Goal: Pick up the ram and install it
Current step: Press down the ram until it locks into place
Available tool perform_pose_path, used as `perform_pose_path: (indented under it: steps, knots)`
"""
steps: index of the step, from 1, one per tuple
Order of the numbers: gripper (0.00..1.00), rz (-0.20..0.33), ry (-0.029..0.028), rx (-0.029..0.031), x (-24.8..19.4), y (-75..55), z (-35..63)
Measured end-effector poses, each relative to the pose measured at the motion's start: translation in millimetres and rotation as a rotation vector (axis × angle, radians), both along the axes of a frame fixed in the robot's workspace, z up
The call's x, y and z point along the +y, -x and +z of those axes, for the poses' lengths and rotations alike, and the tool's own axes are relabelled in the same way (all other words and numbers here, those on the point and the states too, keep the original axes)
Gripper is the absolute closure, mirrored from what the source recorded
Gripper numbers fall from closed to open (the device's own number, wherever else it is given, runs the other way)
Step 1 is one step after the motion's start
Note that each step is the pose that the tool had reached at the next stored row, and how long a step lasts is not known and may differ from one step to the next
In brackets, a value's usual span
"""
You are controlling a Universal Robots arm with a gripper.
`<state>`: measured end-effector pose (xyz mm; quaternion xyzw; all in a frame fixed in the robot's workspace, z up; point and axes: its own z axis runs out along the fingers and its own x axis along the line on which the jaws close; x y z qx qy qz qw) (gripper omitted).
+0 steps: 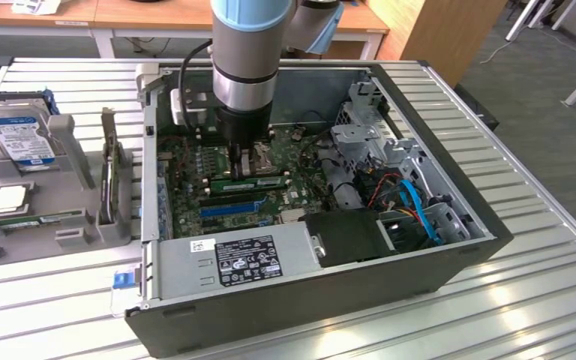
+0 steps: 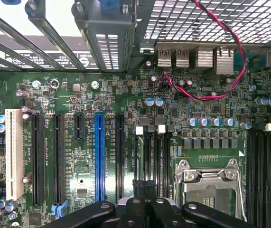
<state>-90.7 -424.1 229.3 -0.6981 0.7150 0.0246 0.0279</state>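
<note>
A long green ram (image 1: 253, 182) sits along a memory slot on the motherboard (image 1: 193, 161) inside the open computer case (image 1: 368, 292). My gripper (image 1: 240, 166) hangs straight down over about its middle, fingertips just above it. In the wrist view my gripper (image 2: 148, 202) is shut, its black fingers (image 2: 135, 211) together over the black memory slots (image 2: 149, 152) beside the processor socket (image 2: 206, 183). Whether the fingers pinch or touch the stick I cannot tell. A second green ram (image 1: 40, 220) lies flat in the grey holder (image 1: 78, 232) outside the case.
The holder also carries a hard drive (image 1: 18, 139), a square silver processor chip (image 1: 8, 199) and an upright dark card (image 1: 111, 176). Inside the case are a power supply (image 1: 243, 259), a drive cage (image 1: 363, 139), blue cables (image 1: 418, 210) and a blue expansion slot (image 2: 98, 156).
</note>
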Motion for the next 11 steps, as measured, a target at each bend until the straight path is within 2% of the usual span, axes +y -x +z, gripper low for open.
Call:
perform_pose_path:
  steps: [11]
  knots:
    - [0.9, 0.0, 0.0005, 0.0002, -0.1, 0.0, -3.0]
